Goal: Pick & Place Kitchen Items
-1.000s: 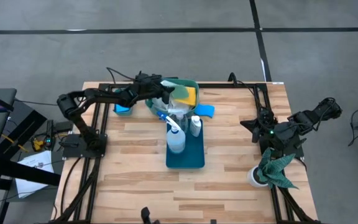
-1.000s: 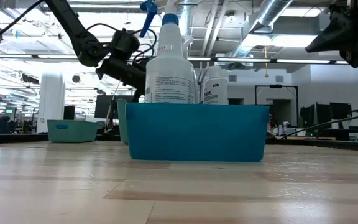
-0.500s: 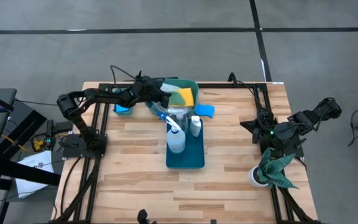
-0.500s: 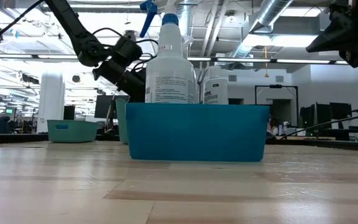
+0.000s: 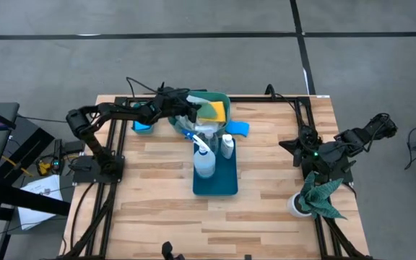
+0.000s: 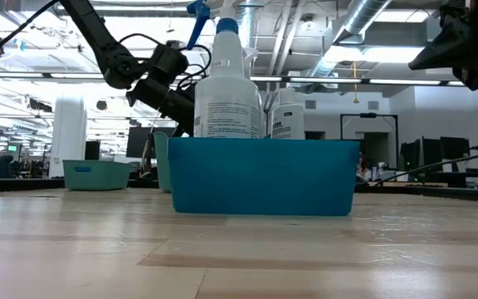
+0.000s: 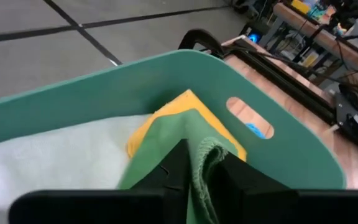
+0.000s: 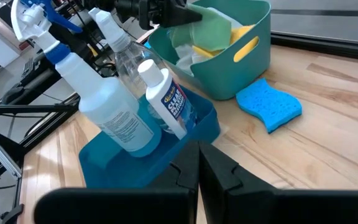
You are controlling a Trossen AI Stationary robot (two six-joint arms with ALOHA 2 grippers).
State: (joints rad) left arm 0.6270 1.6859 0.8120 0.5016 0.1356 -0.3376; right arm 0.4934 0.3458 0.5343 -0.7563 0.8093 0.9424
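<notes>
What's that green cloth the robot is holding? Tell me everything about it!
The light-green cloth looks like soft fabric with a stitched hem. It hangs crumpled from the left gripper, whose dark fingers pinch its edge. It sits over the teal bin at the table's far edge, draped onto a yellow cloth, with a white cloth beside it.

Bright, even overhead light w/ soft shadows; ceiling lights [image 6: 363,80] glare in low view — near tabletop [image 6: 239,257] blurred; wrist views slightly soft at edges.
</notes>
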